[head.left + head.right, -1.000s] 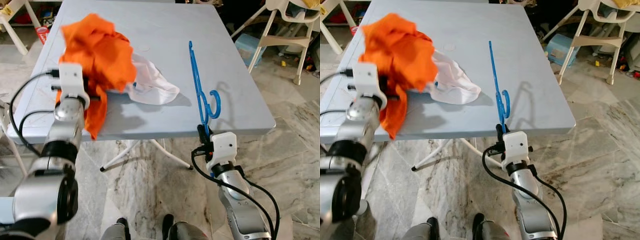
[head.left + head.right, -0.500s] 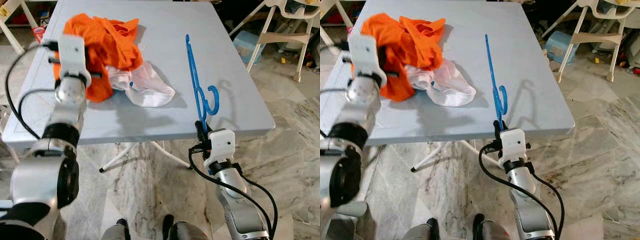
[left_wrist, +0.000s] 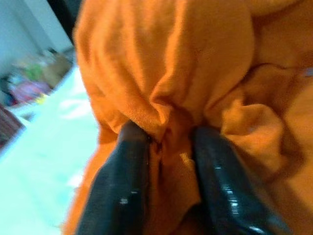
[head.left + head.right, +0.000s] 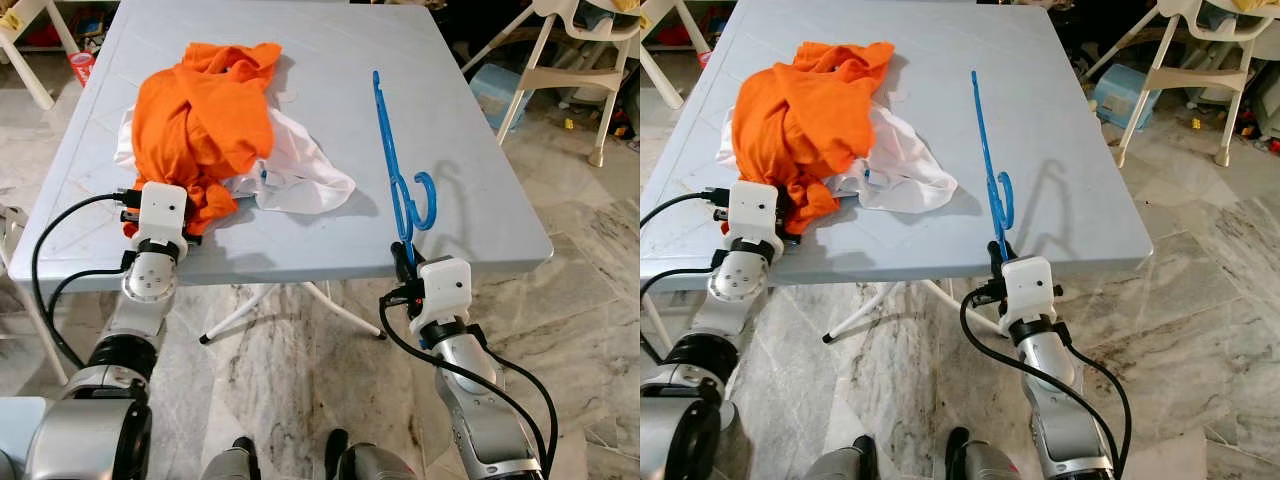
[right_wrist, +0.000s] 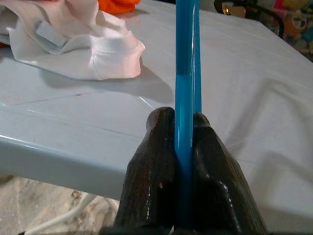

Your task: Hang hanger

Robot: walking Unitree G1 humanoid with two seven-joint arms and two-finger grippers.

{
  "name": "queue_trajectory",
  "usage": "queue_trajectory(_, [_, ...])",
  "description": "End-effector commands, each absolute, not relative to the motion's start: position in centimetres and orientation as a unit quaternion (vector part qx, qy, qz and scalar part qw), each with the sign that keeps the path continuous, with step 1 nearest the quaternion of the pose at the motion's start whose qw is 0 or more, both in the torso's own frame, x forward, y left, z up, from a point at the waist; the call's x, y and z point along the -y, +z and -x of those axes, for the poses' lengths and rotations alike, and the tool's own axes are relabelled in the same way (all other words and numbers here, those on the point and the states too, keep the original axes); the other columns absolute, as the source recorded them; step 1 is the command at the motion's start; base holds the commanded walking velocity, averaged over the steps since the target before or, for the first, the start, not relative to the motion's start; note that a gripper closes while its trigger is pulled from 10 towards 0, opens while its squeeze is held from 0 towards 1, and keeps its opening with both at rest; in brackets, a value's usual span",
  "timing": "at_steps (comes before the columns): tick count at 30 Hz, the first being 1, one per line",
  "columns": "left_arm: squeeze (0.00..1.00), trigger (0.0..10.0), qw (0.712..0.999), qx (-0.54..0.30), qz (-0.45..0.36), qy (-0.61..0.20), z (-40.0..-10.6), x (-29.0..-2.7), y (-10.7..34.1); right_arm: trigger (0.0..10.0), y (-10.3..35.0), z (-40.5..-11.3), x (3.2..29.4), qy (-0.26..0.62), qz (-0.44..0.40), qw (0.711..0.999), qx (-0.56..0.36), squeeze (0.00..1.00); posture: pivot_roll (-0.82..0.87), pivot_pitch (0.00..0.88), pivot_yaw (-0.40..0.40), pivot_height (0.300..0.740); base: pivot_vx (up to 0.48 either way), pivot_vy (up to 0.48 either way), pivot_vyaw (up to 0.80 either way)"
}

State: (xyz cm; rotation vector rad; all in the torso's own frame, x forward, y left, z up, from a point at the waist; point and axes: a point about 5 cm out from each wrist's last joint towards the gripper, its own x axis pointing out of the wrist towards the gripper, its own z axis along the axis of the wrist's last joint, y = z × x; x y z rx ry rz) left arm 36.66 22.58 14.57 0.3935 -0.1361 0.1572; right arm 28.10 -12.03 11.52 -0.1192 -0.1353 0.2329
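At the table (image 4: pixel 480 180) front edge, the left tool (image 3: pixel 164 161) pinches a fold of the orange shirt (image 4: pixel 205 115) heaped over a white garment (image 4: pixel 300 170), while the right tool (image 5: pixel 182 161) clamps the blue hanger (image 4: pixel 397 170), held upright above the table's near edge.

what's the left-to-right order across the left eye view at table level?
left hand pinching the orange garment → white garment → blue hanger held upright in the right hand → white high chair past the table's right edge
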Motion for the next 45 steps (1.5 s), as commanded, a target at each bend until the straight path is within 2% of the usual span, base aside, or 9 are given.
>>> queue_trajectory(1, [1.00, 10.0, 0.966, 0.073, -0.222, 0.107, -36.0, -24.1, 14.9, 10.0, 9.0, -27.9, 12.5, 0.114, 0.058, 0.992, -0.002, 0.00, -0.03, 0.219, -0.040, 0.740, 0.000, 0.000, 0.00])
queue_trajectory(9, [1.00, 10.0, 0.955, 0.161, -0.228, 0.104, -32.8, -23.4, 16.2, 10.0, 8.8, -27.9, 12.5, 0.113, 0.056, 0.992, -0.004, 0.00, 0.00, 0.220, -0.039, 0.740, 0.000, 0.000, 0.00])
queue_trajectory(16, [1.00, 10.0, 0.955, 0.183, -0.211, 0.098, -31.4, -22.1, 16.4, 10.0, 9.0, -28.2, 12.4, 0.115, 0.057, 0.992, 0.001, 0.00, 0.01, 0.215, -0.044, 0.740, 0.000, 0.000, 0.00])
queue_trajectory(18, [1.00, 10.0, 0.964, 0.165, -0.184, 0.099, -30.8, -21.4, 16.0, 10.0, 9.2, -28.3, 12.6, 0.113, 0.056, 0.992, 0.006, 0.00, 0.01, 0.215, -0.048, 0.740, 0.000, 0.000, 0.00])
queue_trajectory(26, [1.00, 10.0, 0.971, 0.129, -0.201, 0.019, -29.2, -18.6, 14.3, 10.0, 9.4, -28.5, 12.6, 0.113, 0.058, 0.992, 0.012, 0.00, 0.02, 0.208, -0.042, 0.740, 0.000, 0.000, 0.00])
queue_trajectory(38, [1.00, 10.0, 0.980, 0.053, -0.190, -0.002, -25.9, -17.6, 10.9, 10.0, 10.6, -28.2, 14.1, 0.072, 0.054, 0.995, 0.032, 0.00, 0.01, 0.188, -0.032, 0.740, 0.000, 0.000, 0.00])
queue_trajectory(39, [0.43, 10.0, 0.982, 0.044, -0.182, -0.010, -25.6, -17.4, 10.6, 10.0, 10.6, -28.1, 14.4, 0.066, 0.056, 0.996, 0.033, 0.00, 0.01, 0.185, -0.033, 0.740, 0.000, 0.000, 0.00])
queue_trajectory(40, [0.00, 10.0, 0.982, 0.041, -0.182, -0.015, -25.5, -17.3, 10.5, 10.0, 10.7, -28.1, 14.6, 0.062, 0.058, 0.996, 0.033, 0.00, 0.01, 0.183, -0.036, 0.740, 0.000, 0.000, 0.00])
queue_trajectory(45, [0.00, 10.0, 0.985, 0.028, -0.169, -0.021, -25.2, -17.9, 10.5, 10.0, 10.9, -27.9, 15.5, 0.045, 0.061, 0.997, 0.033, 0.00, 0.01, 0.182, -0.038, 0.740, 0.000, 0.000, 0.00])
